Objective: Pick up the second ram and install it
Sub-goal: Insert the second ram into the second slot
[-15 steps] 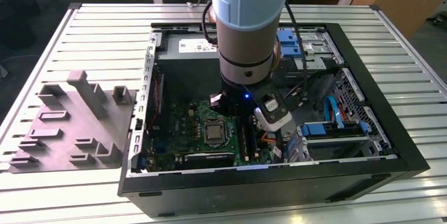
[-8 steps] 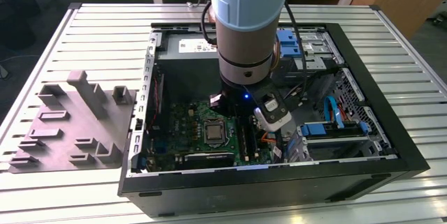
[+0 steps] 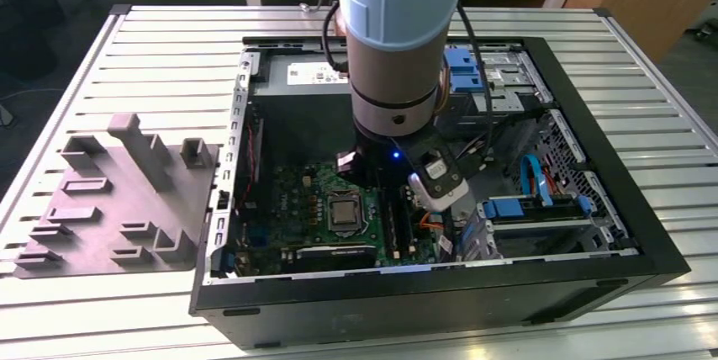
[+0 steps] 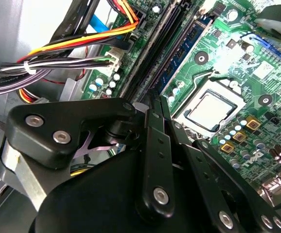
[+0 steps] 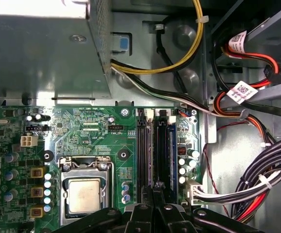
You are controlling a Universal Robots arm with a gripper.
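Installation looks close to done, judging by how things lie. The second ram (image 5: pixel 153 155) is not on the grey fixture plate (image 3: pixel 113 209) at the exterior view's left. It is inside the computer case (image 3: pixel 662 251), where the arm (image 3: pixel 393 40) reaches down at the middle of that view.

In the first wrist view the second ram reads as a narrow dark grey strip standing edge-on along 1 of the black slots of the green board (image 5: pixel 82 131). It is just beside a seated stick (image 5: pixel 171 150) with a bluish face.

The gripper (image 5: pixel 155 190) hangs directly over the near end of the strip. Its 2 fingers (image 4: pixel 156 145) are drawn almost together and, as best I can judge, pinch the strip's top edge.

Whether the strip is pressed fully home, or the slot's end clips have closed, cannot be told. If anything is left, it is that final seating and the letting go.
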